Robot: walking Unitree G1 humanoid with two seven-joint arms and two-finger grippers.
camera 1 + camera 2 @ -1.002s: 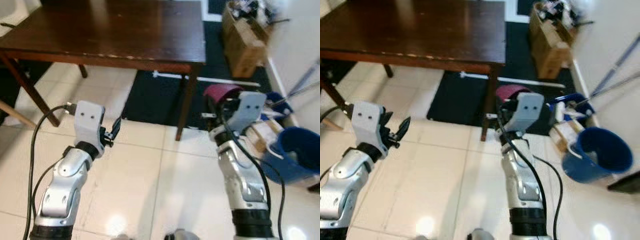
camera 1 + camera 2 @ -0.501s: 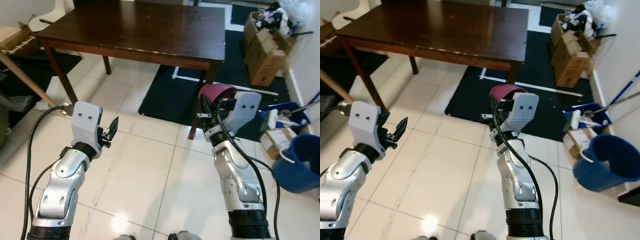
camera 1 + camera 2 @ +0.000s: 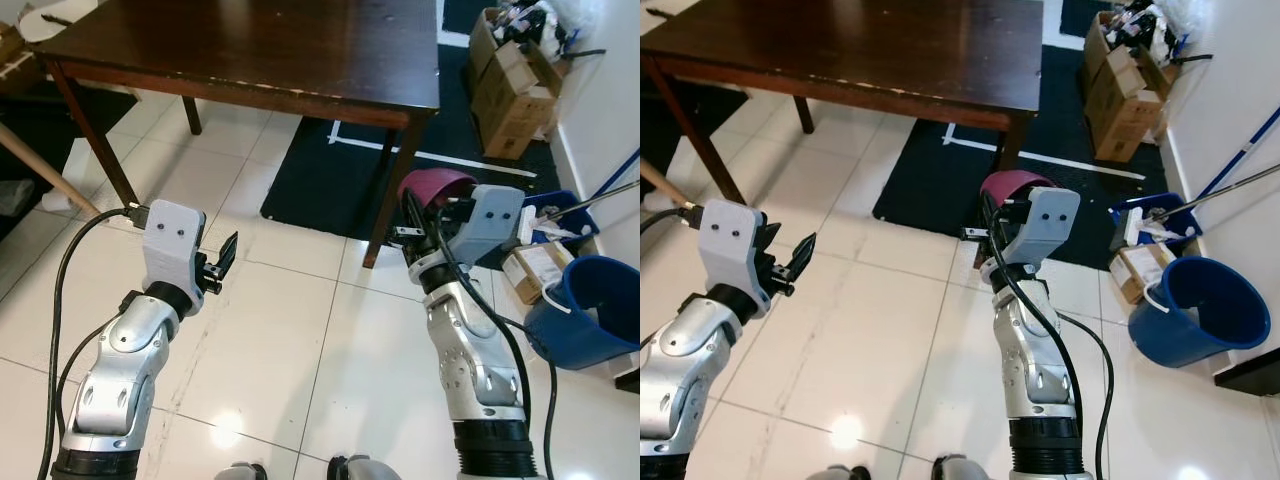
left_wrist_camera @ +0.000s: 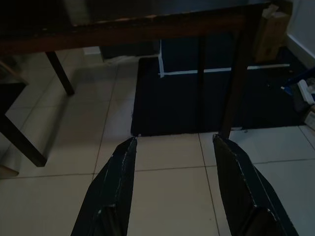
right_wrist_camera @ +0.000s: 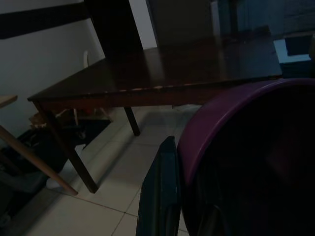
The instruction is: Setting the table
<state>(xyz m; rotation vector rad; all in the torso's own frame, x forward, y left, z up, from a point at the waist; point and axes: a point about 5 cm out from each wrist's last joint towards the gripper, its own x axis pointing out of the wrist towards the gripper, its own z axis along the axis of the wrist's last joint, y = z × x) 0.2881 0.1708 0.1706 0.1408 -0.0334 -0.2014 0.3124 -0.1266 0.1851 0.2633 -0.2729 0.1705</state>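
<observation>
The right gripper (image 3: 425,215) pinches the rim of a purple bowl (image 3: 437,186) in its fingers, raised just near the dark desk (image 3: 260,45) corner leg. The left gripper (image 3: 222,262) hangs over open white floor tiles (image 3: 290,340), fingers spread apart, while a blue bucket (image 3: 585,310) and boxes (image 3: 510,85) crowd the right wall.

The bench (image 3: 270,45) is dark polished wood, chipped pale along its front edge. The floor tiles (image 3: 290,330) are glossy white; the rug (image 3: 330,190) is matt black; the bowl (image 3: 437,186) is smooth maroon plastic.
</observation>
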